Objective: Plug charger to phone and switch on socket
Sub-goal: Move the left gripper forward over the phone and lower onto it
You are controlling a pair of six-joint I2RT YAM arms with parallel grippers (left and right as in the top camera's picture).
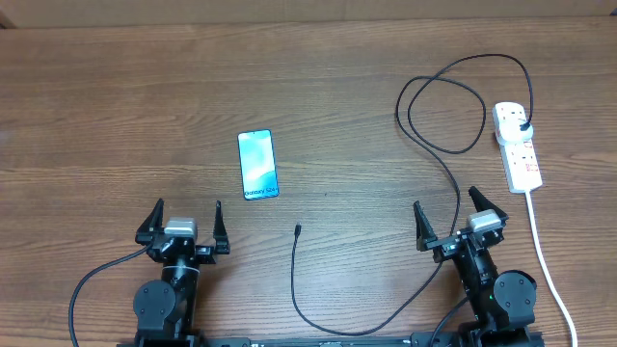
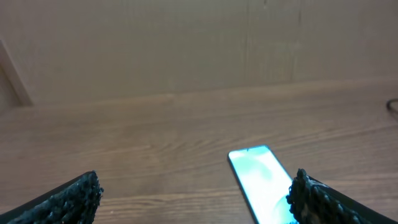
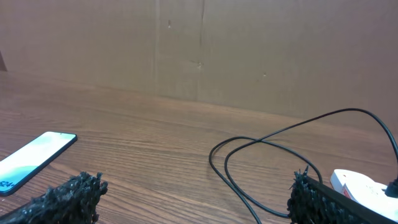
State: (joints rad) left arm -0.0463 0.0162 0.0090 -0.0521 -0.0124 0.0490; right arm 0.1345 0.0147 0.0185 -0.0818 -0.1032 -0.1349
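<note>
Overhead, left gripper and right gripper gape empty; phone text legible.

A brown wood-grain table is seen from above. Just toward 9 o'clock of its centre a phone is laid flat, screen up and lit, with its long axis set from 12 to 6 o'clock. At 3 o'clock, near the table's edge, a white socket is laid lengthwise, and its white lead is trailed toward 6 o'clock. A black plug is seated at the socket's 12 o'clock end. From it the charger is looped over the wood toward 10 o'clock and carried round by 6 o'clock. It is ended in a tip at 5 o'clock of the phone, apart from it.
</note>
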